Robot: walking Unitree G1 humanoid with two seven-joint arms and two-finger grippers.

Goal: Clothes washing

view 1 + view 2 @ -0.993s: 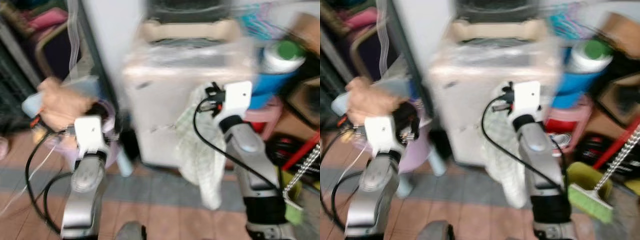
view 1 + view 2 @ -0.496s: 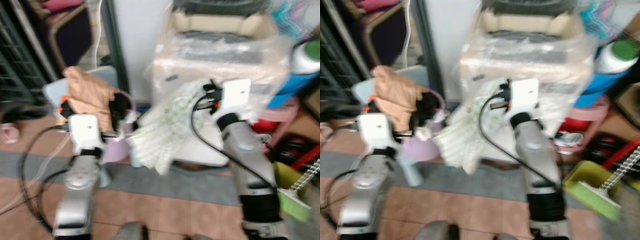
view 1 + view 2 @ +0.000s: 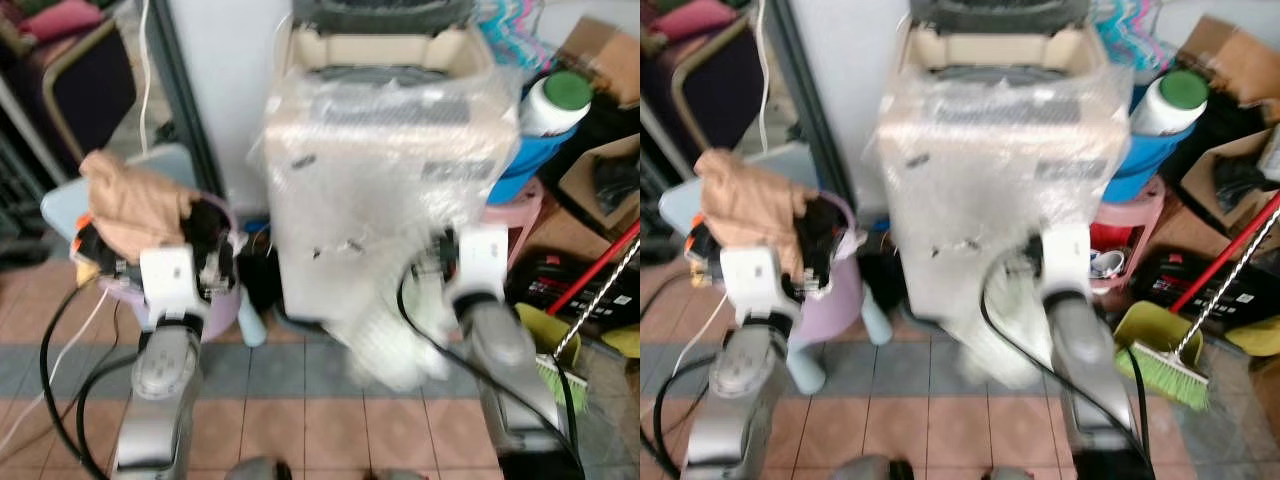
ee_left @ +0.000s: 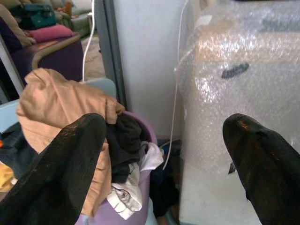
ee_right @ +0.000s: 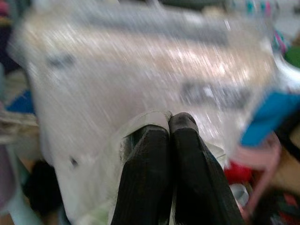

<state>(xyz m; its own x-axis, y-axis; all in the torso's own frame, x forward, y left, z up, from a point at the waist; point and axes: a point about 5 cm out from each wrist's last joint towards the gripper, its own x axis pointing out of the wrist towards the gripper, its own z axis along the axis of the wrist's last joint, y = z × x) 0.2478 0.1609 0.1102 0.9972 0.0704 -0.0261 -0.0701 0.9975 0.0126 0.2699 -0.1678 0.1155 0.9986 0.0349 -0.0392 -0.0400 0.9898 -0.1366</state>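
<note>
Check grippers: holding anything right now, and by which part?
The right gripper is shut on the pale checked cloth, pinching an upper fold; the rest hangs before the washing machine. The left gripper is open, holding nothing, near the laundry basket.

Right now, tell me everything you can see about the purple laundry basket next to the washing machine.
The purple laundry basket looks like smooth plastic and stands upright on a light blue plastic chair, left of the bubble-wrapped washing machine with a gap between them. It is overfilled: a tan garment is heaped on top, with dark and white clothes spilling over the rim. The open left gripper hovers in front of it, not touching.
</note>
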